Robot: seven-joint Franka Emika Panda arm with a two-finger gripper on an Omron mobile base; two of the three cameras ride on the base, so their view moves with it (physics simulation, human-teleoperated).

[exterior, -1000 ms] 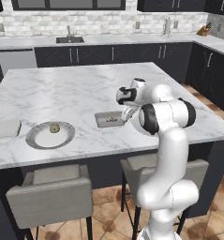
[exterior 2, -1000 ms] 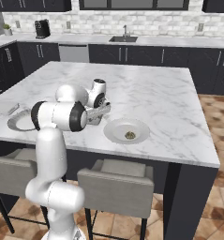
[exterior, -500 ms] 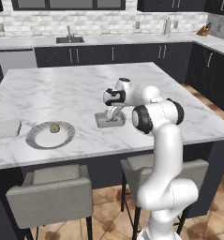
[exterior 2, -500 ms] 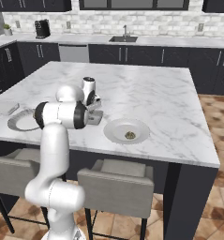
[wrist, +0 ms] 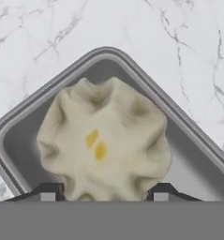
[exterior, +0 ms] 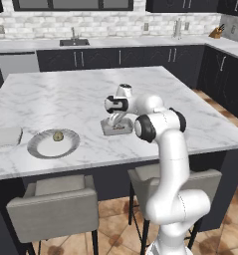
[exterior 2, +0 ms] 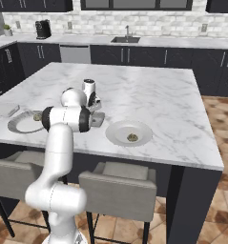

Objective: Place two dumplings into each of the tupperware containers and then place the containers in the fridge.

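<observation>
Your gripper sits low over the container on the island counter, its fingers either side of a dumpling; whether they pinch it you can't quite tell. A plate with another dumpling lies well apart, beside a second container.

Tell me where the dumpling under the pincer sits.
In the hand view, the dumpling lies inside a grey container on the marble island, between the pincer's fingertips.
</observation>
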